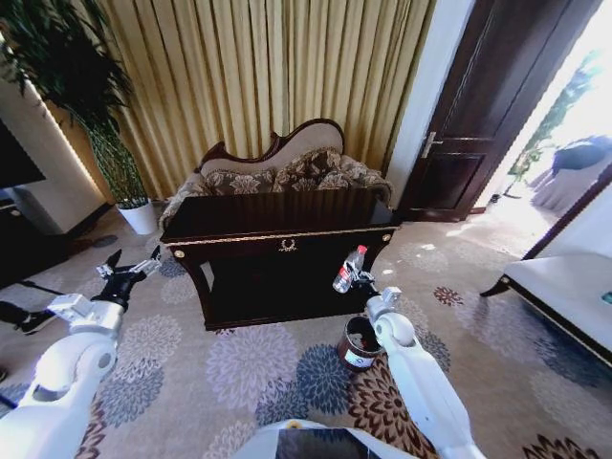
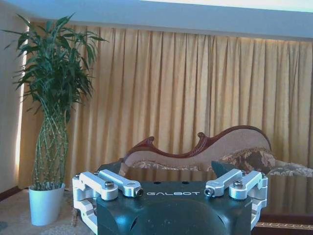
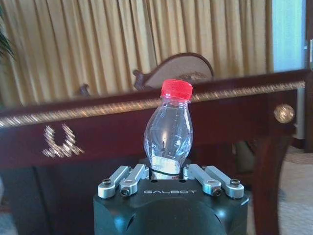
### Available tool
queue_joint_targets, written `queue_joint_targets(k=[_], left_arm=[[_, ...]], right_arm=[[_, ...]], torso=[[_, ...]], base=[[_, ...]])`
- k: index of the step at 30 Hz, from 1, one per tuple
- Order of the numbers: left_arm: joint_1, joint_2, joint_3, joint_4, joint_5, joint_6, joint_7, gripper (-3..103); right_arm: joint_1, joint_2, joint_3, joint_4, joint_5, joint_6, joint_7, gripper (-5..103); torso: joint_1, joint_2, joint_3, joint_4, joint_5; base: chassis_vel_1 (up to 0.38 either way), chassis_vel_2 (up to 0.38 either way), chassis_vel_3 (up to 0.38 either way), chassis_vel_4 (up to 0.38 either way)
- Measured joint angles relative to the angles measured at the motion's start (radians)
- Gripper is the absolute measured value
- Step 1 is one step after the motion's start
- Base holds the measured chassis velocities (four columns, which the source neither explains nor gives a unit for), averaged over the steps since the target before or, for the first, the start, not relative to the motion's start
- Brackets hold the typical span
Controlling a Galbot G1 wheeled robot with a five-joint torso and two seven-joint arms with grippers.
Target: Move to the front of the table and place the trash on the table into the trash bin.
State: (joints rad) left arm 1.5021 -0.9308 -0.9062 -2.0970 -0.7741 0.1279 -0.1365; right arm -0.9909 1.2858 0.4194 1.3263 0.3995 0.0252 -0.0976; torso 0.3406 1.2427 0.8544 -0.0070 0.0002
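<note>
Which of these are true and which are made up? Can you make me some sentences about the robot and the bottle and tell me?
1. The right gripper is holding the bottle. True.
2. The bottle's cap is blue. False: in the right wrist view the cap is red.
3. The bottle is lying on the table. False: it is held in the air in front of the table.
4. The trash bin stands on the carpet beside the right arm. True.
5. The left gripper holds a scrap. False: it is open, off to the table's left.

White arms — dark "GALBOT" wrists, silver screwed linkages.
</note>
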Motion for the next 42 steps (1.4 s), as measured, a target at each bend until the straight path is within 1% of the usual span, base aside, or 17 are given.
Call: queue_joint_targets(k=[1, 3, 5, 10, 12, 16, 21, 23, 26, 31, 34, 35, 37, 39, 40, 41, 42], left_arm=[[-0.005, -0.002, 0.006, 0.0, 0.002, 0.0, 0.001, 100], [-0.007, -0.002, 0.008, 0.0, 0.002, 0.0, 0.001, 100], [-0.017, -0.007, 0.018, 0.0, 0.005, -0.001, 0.001, 100], [-0.021, -0.018, 0.026, -0.001, 0.008, -0.007, 0.001, 100], [-0.021, -0.02, 0.026, -0.001, 0.008, -0.008, 0.001, 100], [-0.02, -0.028, 0.02, -0.002, 0.008, -0.012, 0.001, 100], [-0.017, -0.029, 0.014, -0.002, 0.008, -0.014, 0.001, 100], [-0.013, -0.029, 0.003, 0.001, 0.008, -0.019, 0.008, 100], [-0.01, -0.028, -0.001, 0.009, 0.008, -0.029, 0.015, 100], [-0.01, -0.027, -0.002, 0.01, 0.008, -0.032, 0.019, 100], [-0.012, -0.026, 0.005, 0.008, 0.008, -0.032, 0.02, 100], [-0.013, -0.023, 0.008, 0.005, 0.008, -0.032, 0.022, 100], [-0.013, -0.021, 0.009, 0.005, 0.008, -0.032, 0.025, 100], [-0.013, -0.01, 0.013, 0.008, 0.008, -0.033, 0.037, 100], [-0.013, -0.01, 0.013, 0.008, 0.008, -0.033, 0.037, 100], [-0.014, -0.006, 0.016, 0.01, 0.008, -0.033, 0.039, 100], [-0.014, -0.006, 0.016, 0.01, 0.008, -0.033, 0.039, 100]], right_arm=[[0.031, 0.01, -0.005, -0.088, -0.037, 0.026, -0.003, 25], [0.044, 0.015, -0.005, -0.119, -0.05, 0.034, -0.003, 25], [0.095, 0.037, -0.005, -0.253, -0.107, 0.073, -0.004, 25], [0.134, 0.068, 0.005, -0.359, -0.17, 0.069, 0.008, 25], [0.137, 0.075, 0.009, -0.364, -0.184, 0.056, 0.018, 25], [0.139, 0.091, 0.036, -0.339, -0.197, -0.04, 0.12, 25], [0.14, 0.089, 0.048, -0.339, -0.202, -0.06, 0.154, 25], [0.13, 0.073, 0.063, -0.338, -0.205, -0.088, 0.19, 25], [0.119, 0.052, 0.071, -0.35, -0.208, -0.104, 0.213, 25], [0.117, 0.049, 0.078, -0.364, -0.207, -0.105, 0.224, 25], [0.115, 0.051, 0.076, -0.365, -0.206, -0.106, 0.235, 25], [0.115, 0.052, 0.073, -0.365, -0.205, -0.107, 0.239, 22], [0.115, 0.052, 0.071, -0.364, -0.207, -0.107, 0.239, 22], [0.113, 0.052, 0.067, -0.361, -0.217, -0.108, 0.238, 33], [0.113, 0.052, 0.067, -0.361, -0.217, -0.108, 0.238, 33], [0.113, 0.055, 0.066, -0.361, -0.219, -0.108, 0.238, 38], [0.113, 0.055, 0.066, -0.361, -0.219, -0.108, 0.238, 38]], torso=[[0.0, 0.0, 0.0, -0.0002, 0.0], [0.0, 0.0, 0.0, -0.0004, 0.0001], [0.0, 0.0, 0.0, 0.0002, -0.0001], [0.0, 0.0, 0.0, 0.0, -0.0002], [0.0, 0.0, 0.0, 0.0, -0.0001], [0.0, 0.0, 0.0, 0.0001, -0.0001], [0.0, 0.0, 0.0, -0.0002, 0.0], [0.0, 0.0, 0.0, 0.0001, 0.0001], [0.0, 0.0, 0.0, -0.0004, -0.0001], [0.0, 0.0, 0.0, 0.0002, 0.0001], [0.0, 0.0, 0.0, -0.0001, -0.0001], [0.0, 0.0, 0.0, 0.0, 0.0001], [0.0, 0.0, 0.0, 0.0, 0.0001], [0.0, 0.0, 0.0, 0.0, 0.0], [0.0, 0.0, 0.0, 0.0, 0.0], [0.0, 0.0, 0.0, -0.0001, -0.0001], [0.0, 0.0, 0.0, -0.0001, -0.0001]], base=[[0.0, 0.0, 0.0, 0.0], [0.0, 0.0, 0.0, 0.0], [0.0, 0.0, 0.0, 0.0], [0.0, 0.0, 0.0, 0.0], [0.0, 0.0, 0.0, 0.0], [0.0, 0.0, 0.0, 0.0], [0.0, 0.0, 0.0, 0.0], [0.0, 0.0, 0.0, 0.0], [0.0, 0.0, 0.0, 0.0], [0.0, 0.0, 0.0, 0.0], [0.0, 0.0, 0.0, 0.0], [0.0, 0.0, 0.0, 0.0], [0.0, 0.0, 0.0, 0.0], [0.0, 0.0, 0.0, 0.0], [0.0, 0.0, 0.0, 0.0], [0.0, 0.0, 0.0, 0.0], [0.0, 0.0, 0.0, 0.0]])
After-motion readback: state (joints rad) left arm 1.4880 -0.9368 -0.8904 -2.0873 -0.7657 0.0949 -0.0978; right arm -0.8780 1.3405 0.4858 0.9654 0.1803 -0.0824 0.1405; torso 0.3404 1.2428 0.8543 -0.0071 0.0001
